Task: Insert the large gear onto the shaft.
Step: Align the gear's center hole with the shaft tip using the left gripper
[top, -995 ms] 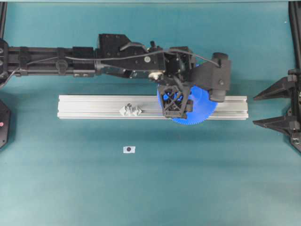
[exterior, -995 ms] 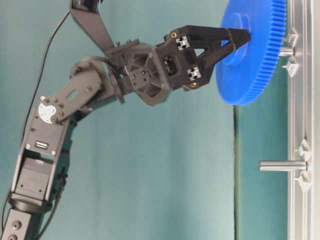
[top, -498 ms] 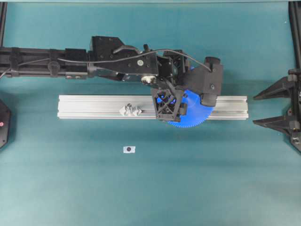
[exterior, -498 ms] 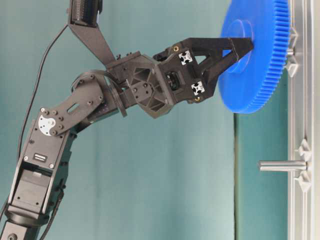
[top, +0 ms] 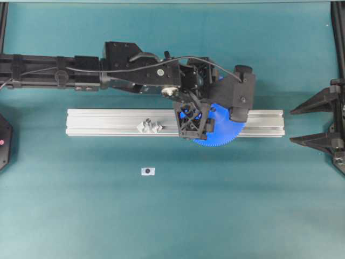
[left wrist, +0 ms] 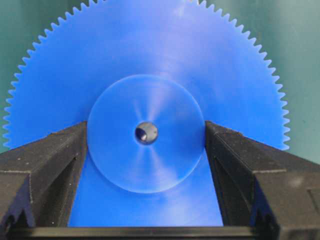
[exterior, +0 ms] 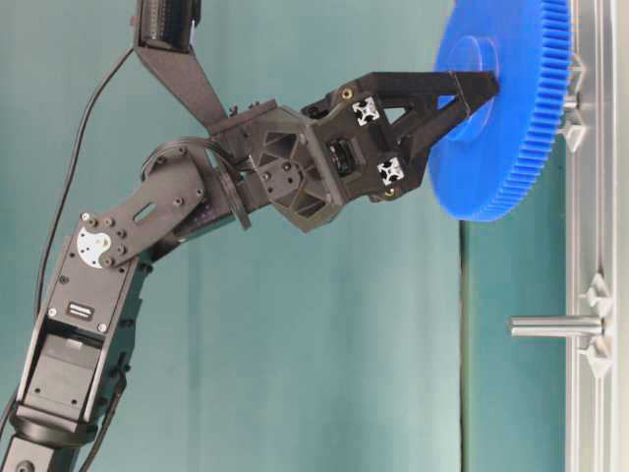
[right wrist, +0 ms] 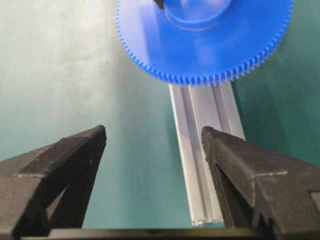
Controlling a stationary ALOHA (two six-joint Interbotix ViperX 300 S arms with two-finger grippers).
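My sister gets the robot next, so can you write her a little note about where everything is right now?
Left gripper: shut on the hub of the big bright-blue toothed plastic gear, holding it side-on against the long silver aluminium rail.
Right gripper: open, empty, parked away from the rail.
Gear: sits over one thin grey metal shaft, close to the rail; whether it is fully seated cannot be told.
Second identical pin: bare.
Left: check seating, open the left gripper, back away.
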